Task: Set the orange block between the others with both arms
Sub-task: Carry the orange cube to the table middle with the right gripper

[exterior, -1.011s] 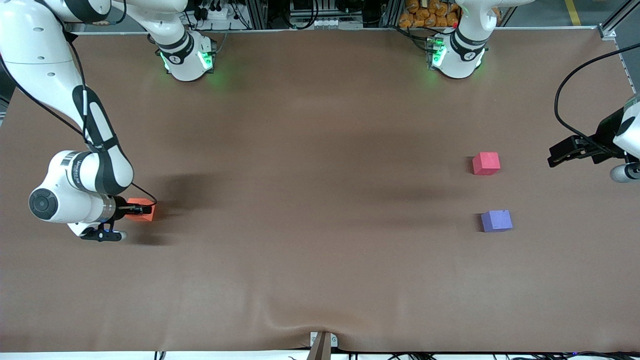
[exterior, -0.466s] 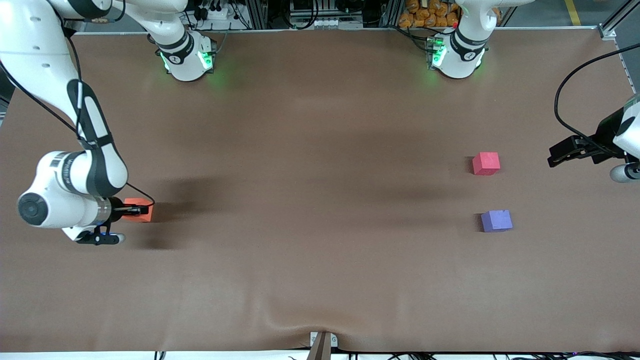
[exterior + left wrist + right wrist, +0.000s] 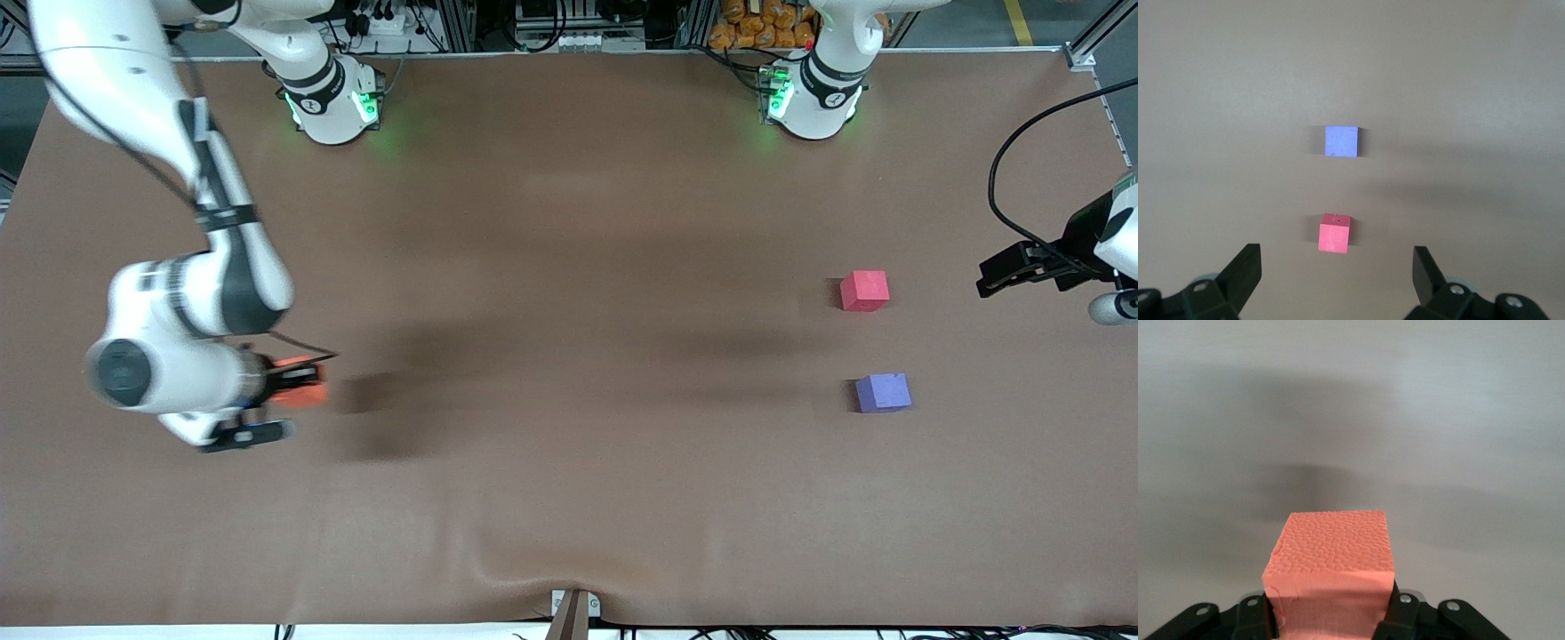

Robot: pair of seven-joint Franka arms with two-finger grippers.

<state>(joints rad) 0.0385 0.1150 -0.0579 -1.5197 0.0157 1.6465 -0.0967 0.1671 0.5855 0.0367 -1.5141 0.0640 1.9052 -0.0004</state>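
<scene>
Right hand (image 3: pixel 307 384): closed on the small matte orange foam cube (image 3: pixel 300 385), lifted over the counter (image 3: pixel 569 462) at the right arm's end.
Left hand (image 3: pixel 985 283): fully open, empty, waiting near the pinkish-red cube (image 3: pixel 864 291).
Purple-blue cube (image 3: pixel 883 392): nearer the front camera.

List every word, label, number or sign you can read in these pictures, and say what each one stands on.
None can be read.
The right arm's wrist band is blurred; whether it carries print cannot be told.
Each arm's base bears a small round mark: too small to read.
The orange block, the pinkish-red cube and the purple-blue cube carry no text.
</scene>
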